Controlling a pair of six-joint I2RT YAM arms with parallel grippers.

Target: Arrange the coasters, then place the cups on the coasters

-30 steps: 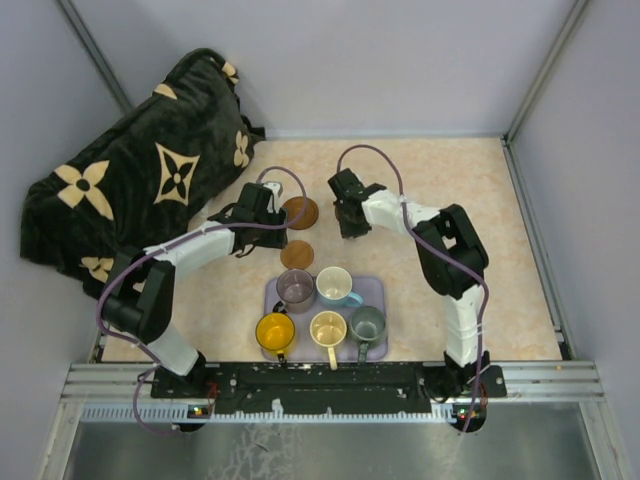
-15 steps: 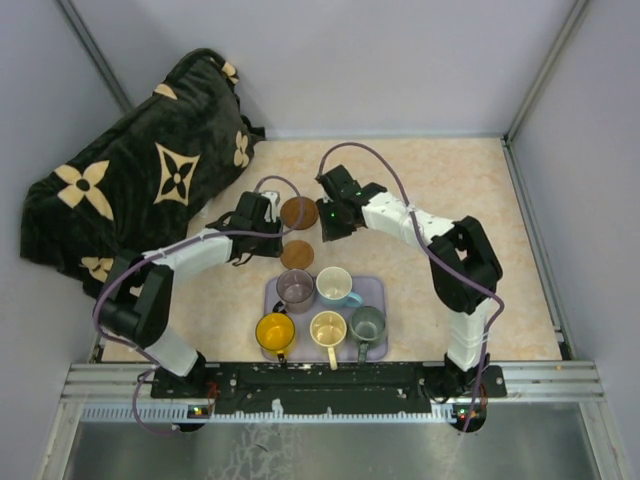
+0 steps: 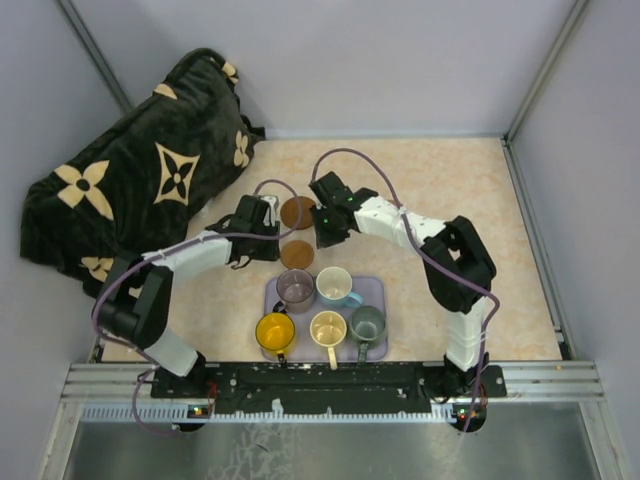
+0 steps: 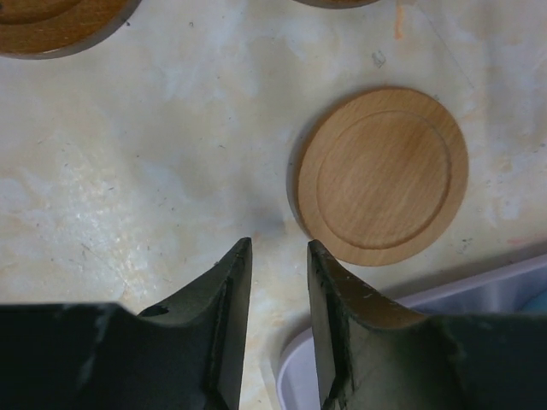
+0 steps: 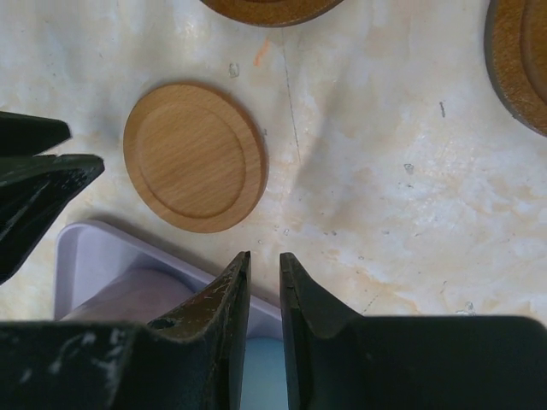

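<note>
A light brown coaster (image 3: 297,253) lies flat just beyond the lavender tray (image 3: 376,291); it also shows as the coaster (image 4: 382,174) and the coaster (image 5: 195,156). A dark brown coaster (image 3: 298,211) lies behind it, and edges of other dark coasters (image 5: 521,60) show in the wrist views. My left gripper (image 3: 268,234) (image 4: 279,252) hovers left of the light coaster, jaws a narrow gap apart and empty. My right gripper (image 3: 322,226) (image 5: 265,260) hovers to its right, jaws a slit apart and empty. All the cups stand on the tray: purple-grey (image 3: 295,289), white-blue (image 3: 335,287), yellow (image 3: 275,331), cream (image 3: 328,327), grey-green (image 3: 367,323).
A dark blanket with cream flower patterns (image 3: 150,170) lies heaped at the back left. Grey walls close the table at the back and on both sides. The left gripper's fingers (image 5: 38,175) show at the left edge of the right wrist view.
The right gripper has swung left, from the table's middle to beside the coasters. The left gripper's jaws have narrowed and it has shifted slightly toward the tray.
</note>
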